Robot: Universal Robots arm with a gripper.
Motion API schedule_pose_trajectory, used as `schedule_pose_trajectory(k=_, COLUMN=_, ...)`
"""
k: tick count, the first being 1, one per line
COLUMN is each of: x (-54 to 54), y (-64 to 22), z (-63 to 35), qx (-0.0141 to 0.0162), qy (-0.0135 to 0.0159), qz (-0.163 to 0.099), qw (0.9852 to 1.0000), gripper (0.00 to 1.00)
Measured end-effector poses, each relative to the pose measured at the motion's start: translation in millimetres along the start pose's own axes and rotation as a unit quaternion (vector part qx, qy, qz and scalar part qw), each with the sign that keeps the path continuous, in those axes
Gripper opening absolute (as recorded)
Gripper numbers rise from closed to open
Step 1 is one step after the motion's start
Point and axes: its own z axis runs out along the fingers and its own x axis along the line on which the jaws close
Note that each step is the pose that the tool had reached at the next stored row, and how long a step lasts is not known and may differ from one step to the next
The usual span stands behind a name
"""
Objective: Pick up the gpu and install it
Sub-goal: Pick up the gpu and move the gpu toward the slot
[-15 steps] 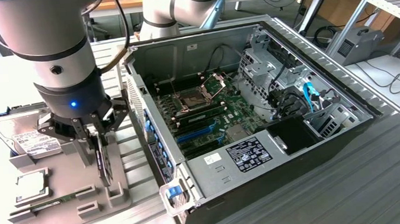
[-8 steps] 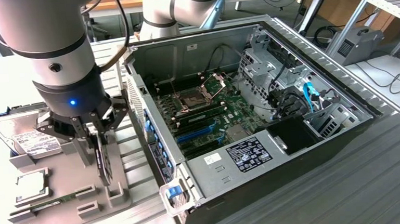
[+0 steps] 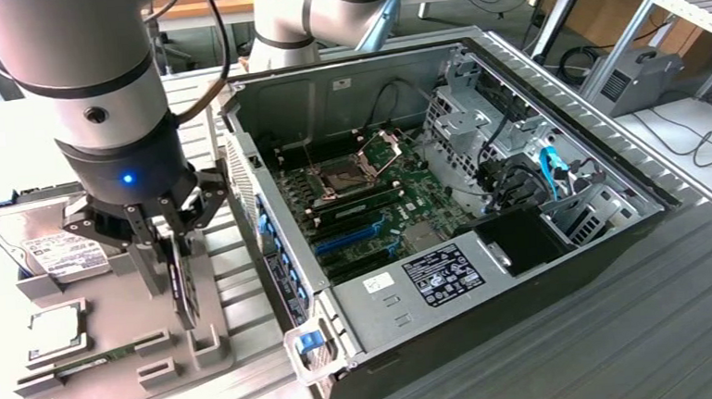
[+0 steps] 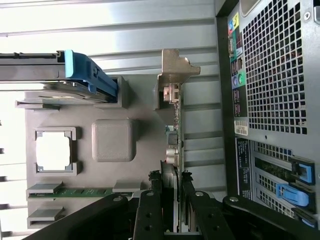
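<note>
The gpu [image 3: 186, 282] stands on edge over the grey holder tray [image 3: 113, 302], just beside the open computer case [image 3: 606, 231]. Its thin board edge [image 4: 176, 145] runs up to the silver end bracket [image 4: 176, 65]. My gripper [image 3: 175, 266] comes down from above and is shut on the card, one dark finger [image 4: 150, 212] on each face. I cannot tell whether the card's lower edge still touches the tray. Inside the case, the motherboard's blue slots [image 3: 352, 237] lie open to the exterior view's right of the card.
On the tray lie a silver hard drive in a blue frame [image 3: 47, 244], a square processor [image 3: 55, 329] and a narrow green memory stick [image 3: 94, 359]. The case's perforated rear panel [image 4: 272, 70] stands close beside the card. A second arm's base [image 3: 319, 12] rises behind the case.
</note>
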Motion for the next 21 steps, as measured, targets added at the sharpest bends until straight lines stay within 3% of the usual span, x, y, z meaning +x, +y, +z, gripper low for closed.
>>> schedule_pose_trajectory(k=21, x=-0.2, y=0.3, z=-6.9, qx=0.0000, qy=0.0000, qz=0.000, qw=1.0000, gripper=0.26)
